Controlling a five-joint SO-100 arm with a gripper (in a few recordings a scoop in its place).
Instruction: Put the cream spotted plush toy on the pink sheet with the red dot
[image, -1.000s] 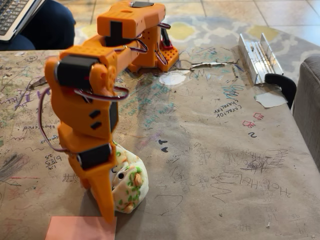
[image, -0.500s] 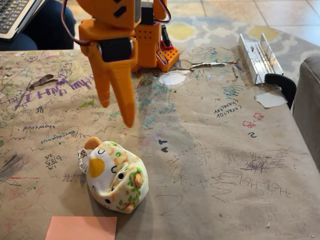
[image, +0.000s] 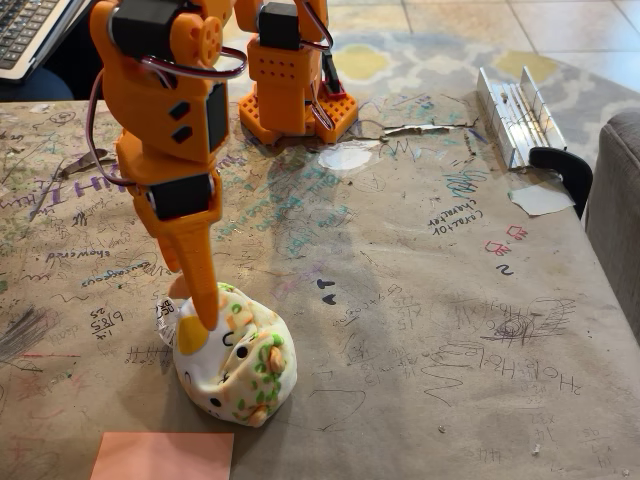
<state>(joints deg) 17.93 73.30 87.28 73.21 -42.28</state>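
gripper (image: 203, 318) touching cream spotted plush toy (image: 237, 365)

Bright, even daylight, sharp focus throughout, soft shadows on the table (image: 420, 300) (no glare or blur).

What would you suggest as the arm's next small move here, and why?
Probably close the gripper on the cream spotted plush toy. Its fingertips sit at the toy's top, and the toy rests on the paper-covered table, just short of the pink sheet. The gripper is not gripping yet.
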